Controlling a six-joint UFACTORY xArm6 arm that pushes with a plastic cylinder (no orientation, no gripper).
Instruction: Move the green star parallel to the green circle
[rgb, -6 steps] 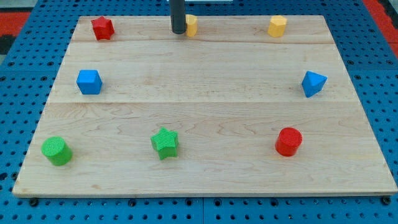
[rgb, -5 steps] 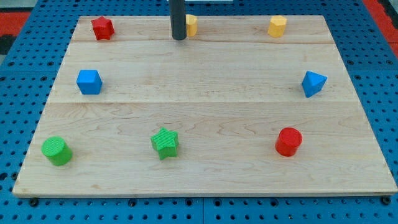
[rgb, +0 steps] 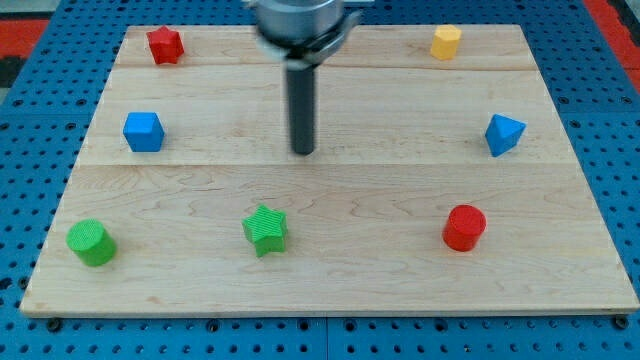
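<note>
The green star lies near the board's bottom edge, left of centre. The green circle, a short cylinder, sits at the bottom left corner, level with the star and well to its left. My tip is at the board's middle, above and slightly right of the star, apart from it and touching no block. The rod rises from it to the view's top.
A red star sits at top left, a blue cube at left, a yellow block at top right, a blue triangular block at right, a red cylinder at bottom right. The arm hides another yellow block.
My tip has moved from the board's top edge down the view to the middle, closer to the green star. The arm now covers the yellow block at top centre. No block has moved.
</note>
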